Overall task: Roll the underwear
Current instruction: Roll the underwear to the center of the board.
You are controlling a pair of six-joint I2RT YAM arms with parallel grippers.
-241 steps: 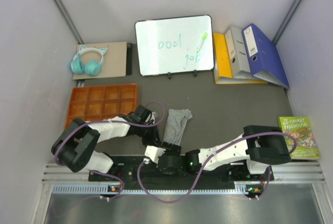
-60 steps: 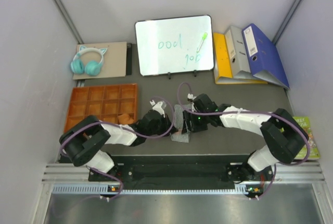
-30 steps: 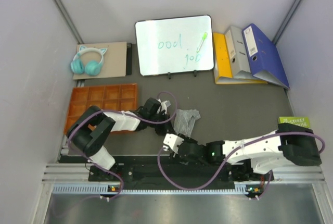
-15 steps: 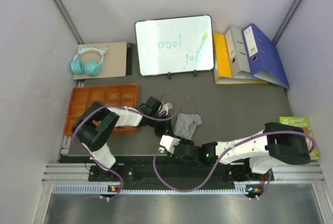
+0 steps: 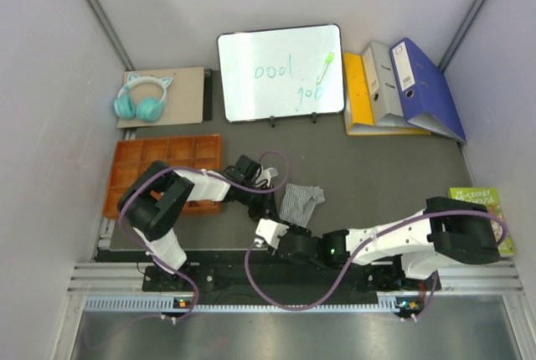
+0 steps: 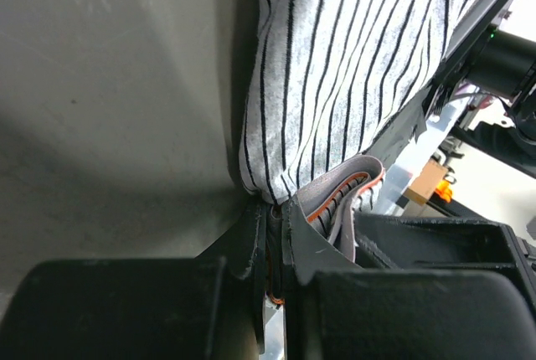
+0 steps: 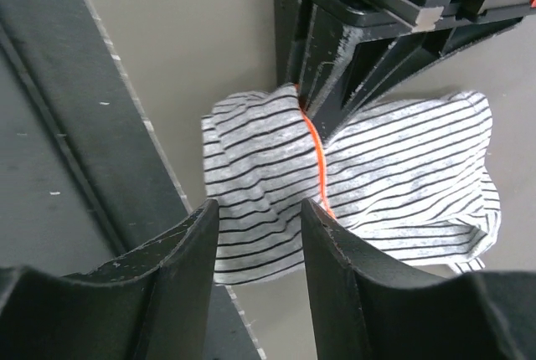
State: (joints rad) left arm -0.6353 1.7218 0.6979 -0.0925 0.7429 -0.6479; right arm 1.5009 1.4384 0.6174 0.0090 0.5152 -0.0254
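- A dark grey desk (image 5: 377, 176) is lying between pale grey walls (image 5: 50, 126). A black rail (image 5: 218, 278) is running along its near edge, just behind the right end effector (image 7: 258, 209).
- Far beyond both end effectors, a white rectangular whiteboard (image 5: 280, 73) is standing with green handwriting on it. A green marker (image 5: 328, 60) is sitting on its face.
- Far off to the left of the left end effector (image 6: 275, 209), teal cat-ear headphones (image 5: 141, 100) are resting on a beige flat board (image 5: 186, 92).
- Far off to the right, three lever-arch binders are leaning together: a yellow binder (image 5: 360, 96), a grey binder (image 5: 383, 84) and a blue binder (image 5: 427, 88).
- A green paperback book (image 5: 481, 219) is lying at the desk's right edge, well away from both end effectors.
- An orange plastic compartment tray (image 5: 163, 159) is sitting just left of the left end effector. The left arm (image 5: 201, 188) is crossing its near right corner, so what is lying in those compartments cannot be told.
- The grey-and-white striped boxer shorts (image 5: 300, 201) are lying bunched on the desk between the two end effectors.
- The left end effector's fingers are pressing together, pinching the boxer shorts at a grey waistband (image 6: 343, 197) with an orange line.
- The right end effector's fingers (image 7: 180, 268) are standing spread, facing the boxer shorts. The cloth is showing in the gap, and whether they are touching it cannot be told.
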